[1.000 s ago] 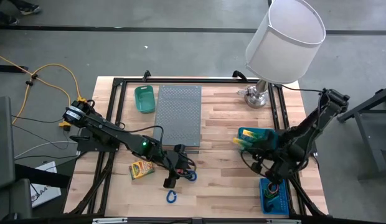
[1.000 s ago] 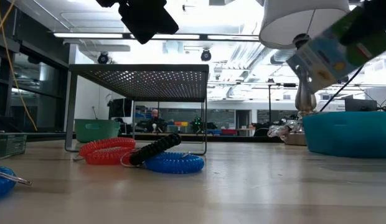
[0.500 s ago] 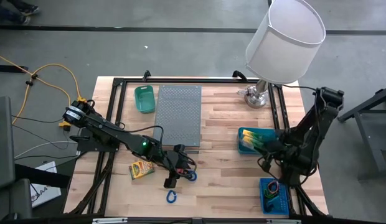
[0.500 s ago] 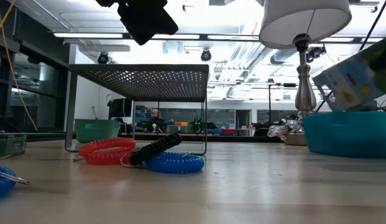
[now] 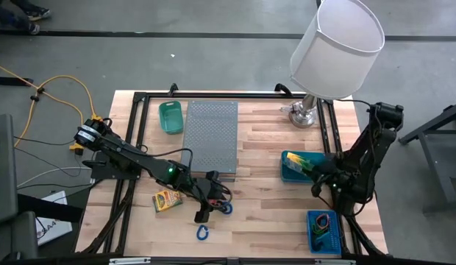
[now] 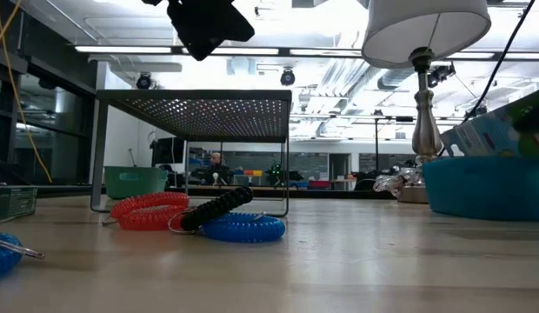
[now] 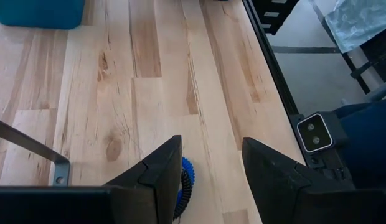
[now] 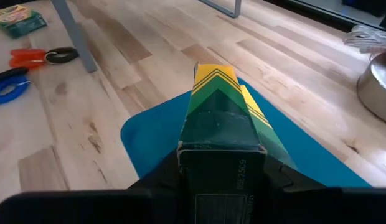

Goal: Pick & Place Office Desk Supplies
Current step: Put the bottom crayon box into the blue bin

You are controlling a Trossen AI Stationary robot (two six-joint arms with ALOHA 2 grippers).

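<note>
My right gripper (image 5: 314,171) is shut on a yellow-green printed packet (image 8: 221,106) above a blue tray (image 5: 289,174) at the table's right. In the low view the packet (image 6: 504,130) is tilted, and its lower end is hidden behind the tray's rim (image 6: 478,165). My left gripper (image 7: 211,180) hangs open above a heap of coiled bands, red (image 6: 148,211), black (image 6: 216,209) and blue (image 6: 243,228), which lie on the table. Another printed packet (image 5: 167,200) lies flat near the left. A blue loop clip (image 5: 202,233) lies by the near edge. My right gripper pinches the packet between its two fingers at the end nearest the wrist (image 8: 221,158). The fingers come slanting down from the table's right side and lie along the packet. The packet sticks out beyond them, tilted down over the blue tray; whether its far end rests there is hidden.
A grey perforated metal stand (image 5: 210,136) occupies the middle, with a green bin (image 5: 170,116) to its left. A lamp with a white shade (image 5: 335,48) rises at the far right. A second blue tray (image 5: 323,230) with bands sits at the near right corner.
My right gripper has sunk and drawn back toward the table's right edge, rolling its wrist. The packet has come down with it, from high above the table to the blue tray. My left gripper has kept still.
</note>
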